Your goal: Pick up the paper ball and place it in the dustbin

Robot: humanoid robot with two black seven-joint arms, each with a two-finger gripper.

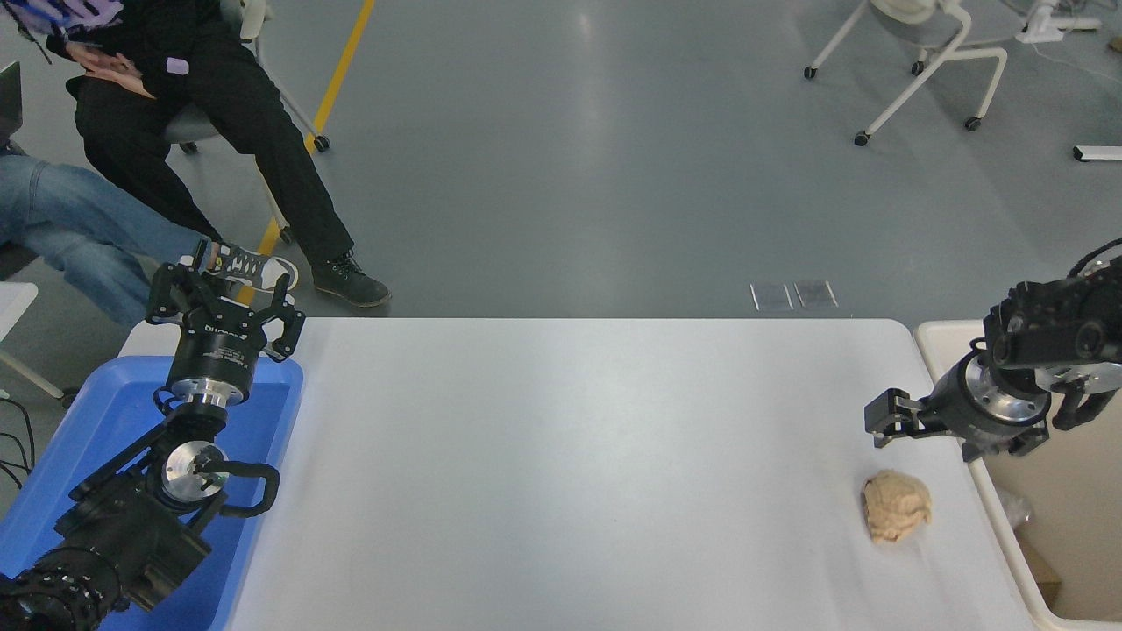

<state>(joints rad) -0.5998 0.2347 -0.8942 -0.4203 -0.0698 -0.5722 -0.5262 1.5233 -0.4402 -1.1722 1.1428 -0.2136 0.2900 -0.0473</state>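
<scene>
The tan-brown crumpled paper ball [896,505] lies on the white table [570,473] near its right edge. The cream-beige dustbin [1080,517] stands just right of the table, its rim next to the ball. My right gripper [931,438] comes in from the right edge, hangs low over the table just above and behind the ball, and is open and empty. Its wrist is over the dustbin's left rim. My left gripper [225,282] is parked at the lower left, open and empty.
A shallow blue tray [96,421] sits under the left arm at the table's left end. Two seated people [166,123] are at the far left beyond the table. A white wheeled chair base [920,61] stands at the far right.
</scene>
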